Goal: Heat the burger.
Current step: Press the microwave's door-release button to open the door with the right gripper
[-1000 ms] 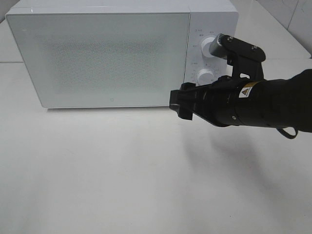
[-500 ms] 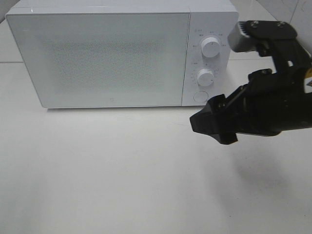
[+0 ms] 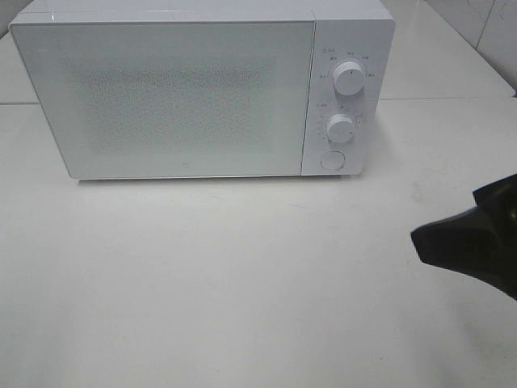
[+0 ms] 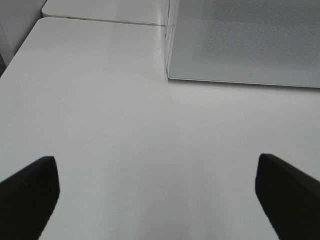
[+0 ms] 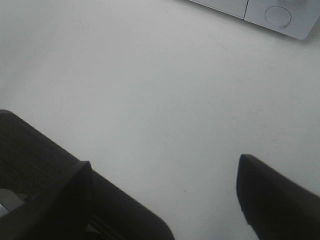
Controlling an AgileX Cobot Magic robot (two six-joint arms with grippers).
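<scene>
Obs.: the microwave [image 3: 186, 97] is standing along the far edge of the surface [image 3: 202, 283], its door [image 3: 161, 93] sitting flush and closed. The burger is showing in none of the views. The door's dotted panel is hiding whatever is in the cavity, so I am judging, not seeing, that the burger is inside. The control panel is facing the right side: upper knob [image 3: 350, 78], lower knob [image 3: 341, 128] and round button [image 3: 332, 160] are all lying clear of any claw. The right claw [image 5: 164, 167] is hanging released over bare surface towards the right edge, fingers apart with nothing between them, and the button is showing just beyond it in the wrist view. I am reading this as a standoff clear of the controls. The left claw [image 4: 156, 165] is hovering released and empty over the left part of the surface, looking at the microwave's near left corner, well apart from the door, so it is not blocking anything. Whether the timer is running I cannot tell; the knob markings are too small to read.
</scene>
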